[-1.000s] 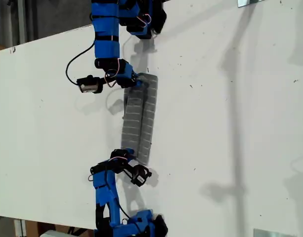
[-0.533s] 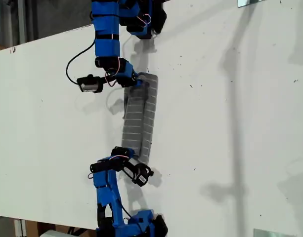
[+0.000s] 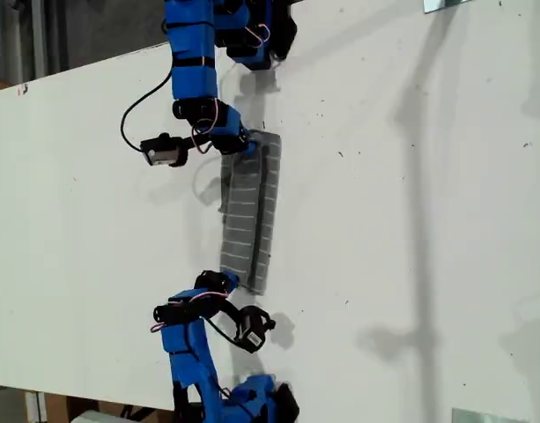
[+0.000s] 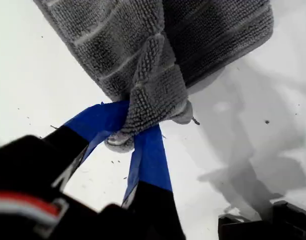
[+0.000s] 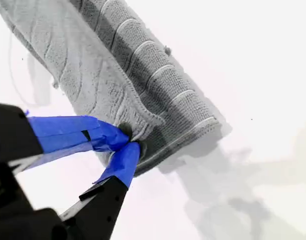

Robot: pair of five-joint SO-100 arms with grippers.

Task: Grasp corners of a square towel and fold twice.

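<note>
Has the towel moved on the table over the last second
Yes, slightly. The towel's upper layer has shifted toward the exterior view's right, while both ends are clamped.

The towel (image 3: 249,211) lies folded into a long strip on the table (image 3: 410,220), and I place everything else from it. One arm's gripper (image 3: 243,145) sits at the strip's end nearer the exterior view's top, and another arm's gripper (image 3: 227,284) sits at the opposite end, nearer that view's bottom. My first gripper (image 4: 135,132) has one bunched corner (image 4: 155,110) of the towel between its jaws, while my second gripper (image 5: 125,142) pinches the towel's edge just beside another corner (image 5: 202,127).
</note>
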